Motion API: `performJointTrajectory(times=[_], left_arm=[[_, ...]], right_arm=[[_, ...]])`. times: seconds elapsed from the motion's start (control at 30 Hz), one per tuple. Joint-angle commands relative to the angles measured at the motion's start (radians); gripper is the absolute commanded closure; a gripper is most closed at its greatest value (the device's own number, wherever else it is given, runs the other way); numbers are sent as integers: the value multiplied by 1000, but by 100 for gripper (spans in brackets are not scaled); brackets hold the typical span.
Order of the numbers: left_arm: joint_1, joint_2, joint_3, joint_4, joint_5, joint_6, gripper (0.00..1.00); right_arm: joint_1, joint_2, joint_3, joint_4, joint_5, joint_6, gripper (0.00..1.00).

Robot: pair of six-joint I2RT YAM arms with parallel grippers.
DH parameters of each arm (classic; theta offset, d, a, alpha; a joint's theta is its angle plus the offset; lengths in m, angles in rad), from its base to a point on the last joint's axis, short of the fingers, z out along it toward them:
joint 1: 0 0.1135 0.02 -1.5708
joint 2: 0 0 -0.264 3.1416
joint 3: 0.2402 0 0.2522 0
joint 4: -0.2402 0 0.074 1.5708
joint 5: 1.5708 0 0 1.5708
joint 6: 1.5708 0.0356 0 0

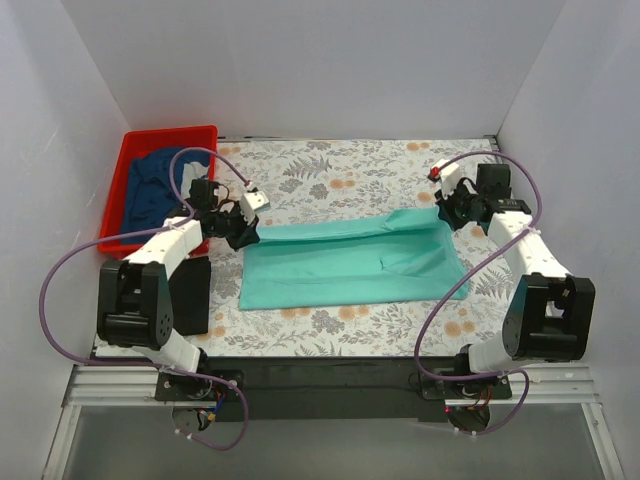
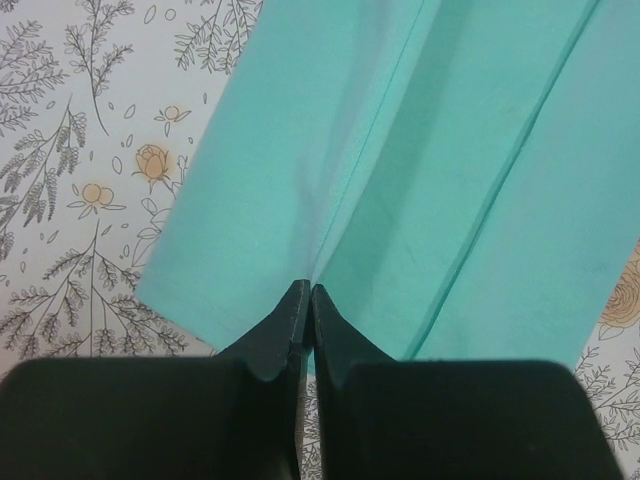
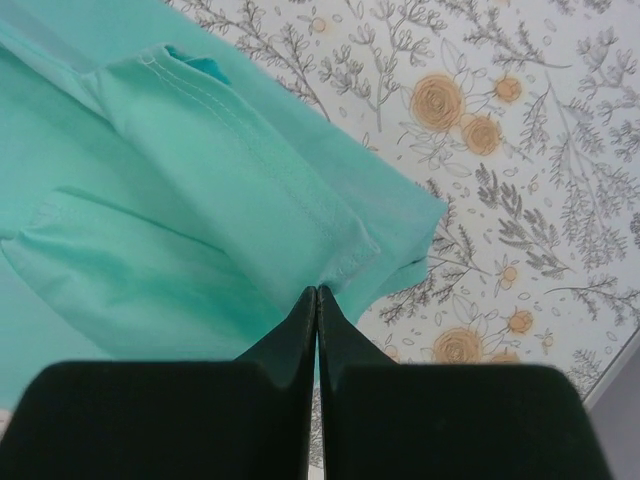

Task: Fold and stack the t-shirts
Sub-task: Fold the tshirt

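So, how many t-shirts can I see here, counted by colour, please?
teal t-shirt, lying part-folded in the middle: 1
navy t-shirt, inside the red bin: 1
black t-shirt, folded at the near left: 1
Total: 3

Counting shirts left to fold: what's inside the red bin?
Crumpled navy blue cloth fills the red bin. Whether another shirt lies beneath cannot be seen: the cloth covers nearly all of the bin's floor.
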Motion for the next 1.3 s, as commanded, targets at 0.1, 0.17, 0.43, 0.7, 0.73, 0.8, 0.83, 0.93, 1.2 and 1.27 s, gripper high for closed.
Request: performJointTrajectory(times=[0.1, 0.17, 0.43, 0.7, 0.73, 0.8, 0.83, 0.93, 1.2, 1.27], left_arm=[[-4, -1, -72, -8, 8, 9, 100], [-6, 11, -86, 0, 0, 11, 100], [-9, 43, -98, 36, -27, -28, 100], [-9, -18, -73, 26, -40, -18, 100], [-9, -19, -72, 21, -41, -14, 100], [-9, -21, -76, 7, -47, 6, 100], [-9, -21, -80, 6, -55, 14, 100], [-9, -21, -92, 1, -66, 47, 100], [-9, -1, -96, 3, -104, 78, 100], [-9, 5, -95, 4, -102, 78, 100]], right_arm=[[-1, -35, -94, -27, -8, -31, 99], [-2, -16, -110, -27, -3, -31, 99], [-4, 59, -72, -27, 17, -22, 99], [-10, 25, 25, -84, -20, -22, 99], [-10, 13, 14, -93, -24, -31, 99], [-8, -10, 1, -102, -34, -42, 99], [-8, -18, -16, -104, -32, -54, 99], [-10, -19, -56, -105, -32, -67, 99], [-8, 2, -96, -115, -46, -77, 99], [-8, 8, -102, -115, -43, -85, 99]])
